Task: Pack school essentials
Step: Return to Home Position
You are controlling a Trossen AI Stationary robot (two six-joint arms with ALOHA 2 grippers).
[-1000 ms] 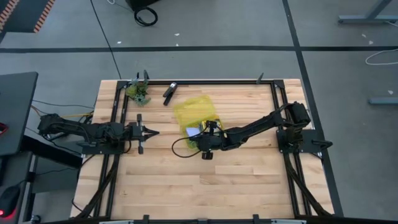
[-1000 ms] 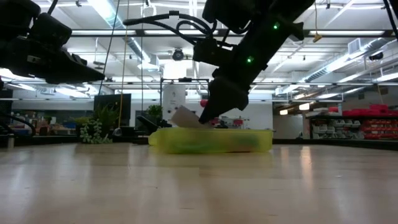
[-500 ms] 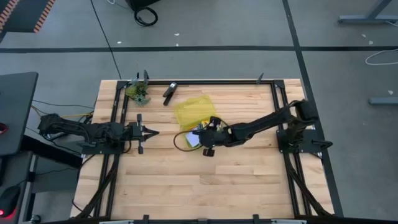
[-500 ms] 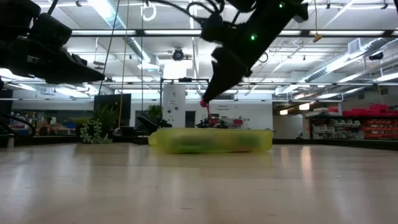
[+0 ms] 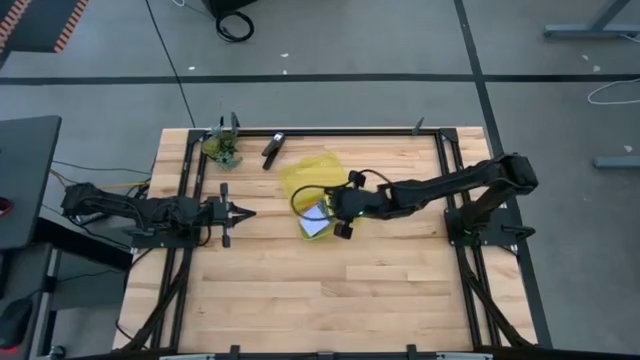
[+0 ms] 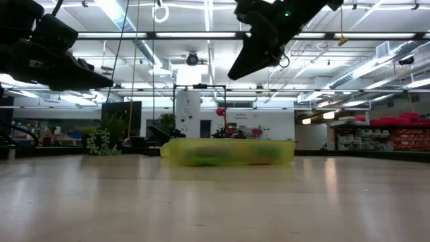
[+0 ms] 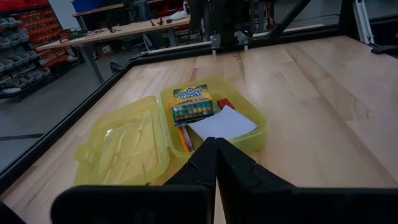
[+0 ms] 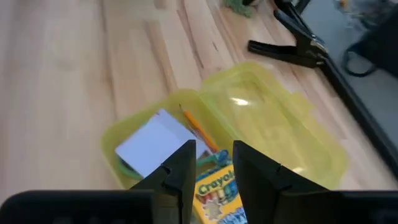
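A yellow see-through box (image 5: 318,212) stands open on the table, its lid (image 8: 273,127) laid flat beside it. Inside lie the pale blue notepad (image 8: 152,143), the crayon box (image 7: 193,104), orange pencils (image 8: 199,132) and a small red eraser (image 7: 225,104). The pen and scissors do not show plainly. My right gripper (image 8: 212,163) hangs open and empty above the box's right side, high over it in the low view (image 6: 234,75). My left gripper (image 7: 216,146) is shut and waits left of the box (image 5: 250,212).
A black clip (image 5: 272,148) and a small green plant-like clump (image 5: 224,148) lie near the table's far edge, left of the box. A black frame (image 5: 440,160) runs around the work area. Bare wood stretches along the near half of the table.
My right gripper has let go of the pale blue notepad, which now lies flat in the box. The gripper has then risen well clear of the box and drawn back a little toward the table's right.
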